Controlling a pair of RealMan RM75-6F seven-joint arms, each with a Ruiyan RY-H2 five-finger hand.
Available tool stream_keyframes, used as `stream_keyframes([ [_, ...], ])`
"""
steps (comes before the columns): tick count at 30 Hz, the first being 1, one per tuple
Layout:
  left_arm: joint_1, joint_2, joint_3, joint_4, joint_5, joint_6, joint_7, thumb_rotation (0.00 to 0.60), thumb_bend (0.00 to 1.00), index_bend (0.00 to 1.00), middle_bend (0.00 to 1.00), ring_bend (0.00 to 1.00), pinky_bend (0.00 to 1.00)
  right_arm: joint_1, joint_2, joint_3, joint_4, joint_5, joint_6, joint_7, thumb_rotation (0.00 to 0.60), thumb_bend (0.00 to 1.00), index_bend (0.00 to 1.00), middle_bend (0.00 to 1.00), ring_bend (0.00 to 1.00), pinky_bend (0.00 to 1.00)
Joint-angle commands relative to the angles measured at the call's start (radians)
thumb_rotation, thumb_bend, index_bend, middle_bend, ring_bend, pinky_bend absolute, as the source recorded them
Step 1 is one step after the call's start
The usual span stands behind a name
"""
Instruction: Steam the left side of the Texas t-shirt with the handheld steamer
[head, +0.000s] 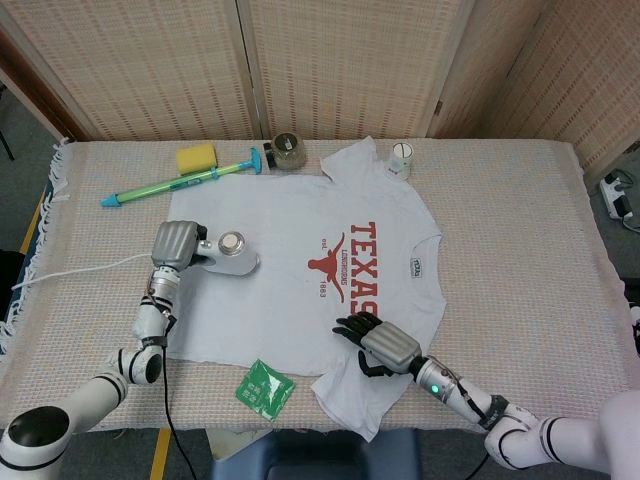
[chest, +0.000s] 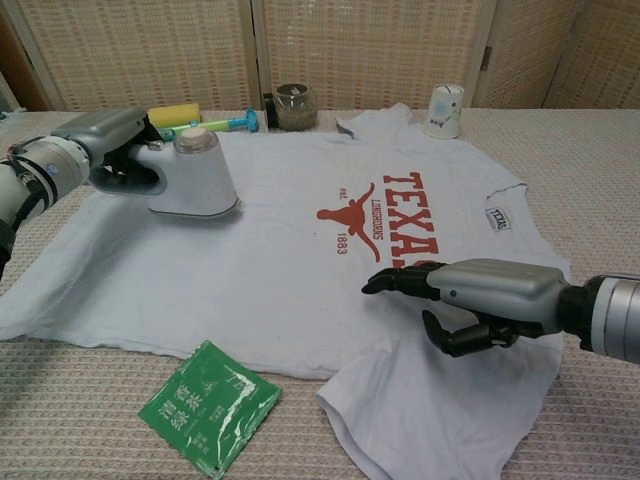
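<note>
A white t-shirt (head: 290, 260) (chest: 300, 250) with a red TEXAS longhorn print lies flat on the woven cloth. My left hand (head: 174, 244) (chest: 100, 150) grips the handle of the white handheld steamer (head: 226, 255) (chest: 192, 175), whose base is just above the shirt's left part. Its white cord (head: 75, 271) trails off to the left. My right hand (head: 378, 346) (chest: 470, 305) rests on the shirt near its lower right edge, fingers stretched out and pressing the fabric, holding nothing.
A green packet (head: 263, 388) (chest: 208, 405) lies at the front edge below the shirt. At the back sit a yellow sponge (head: 196, 157), a green and blue stick (head: 180, 182), a dark jar (head: 287, 151) and a white cup (head: 401, 158) (chest: 444, 109).
</note>
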Motion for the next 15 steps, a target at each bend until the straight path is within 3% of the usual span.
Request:
stream_keyframes([
  [1, -0.013, -0.020, 0.027, -0.005, 0.021, 0.000, 0.029, 0.600, 0.55, 0.84, 1.00, 0.84, 0.67, -0.001, 0.000, 0.000, 0.000, 0.001, 0.000, 0.000, 0.193, 0.87, 0.00, 0.00, 0.00, 0.00],
  [7, 0.012, -0.019, 0.068, -0.016, 0.060, 0.020, 0.002, 0.600, 0.55, 0.84, 1.00, 0.84, 0.67, 0.001, -0.003, 0.001, 0.002, 0.001, -0.001, 0.001, 0.197, 0.87, 0.00, 0.00, 0.00, 0.00],
  [15, 0.080, 0.051, 0.137, -0.070, 0.132, 0.079, -0.070, 0.600, 0.55, 0.84, 1.00, 0.84, 0.67, 0.008, -0.009, 0.004, 0.005, -0.003, -0.008, 0.004, 0.197, 0.87, 0.00, 0.00, 0.00, 0.00],
])
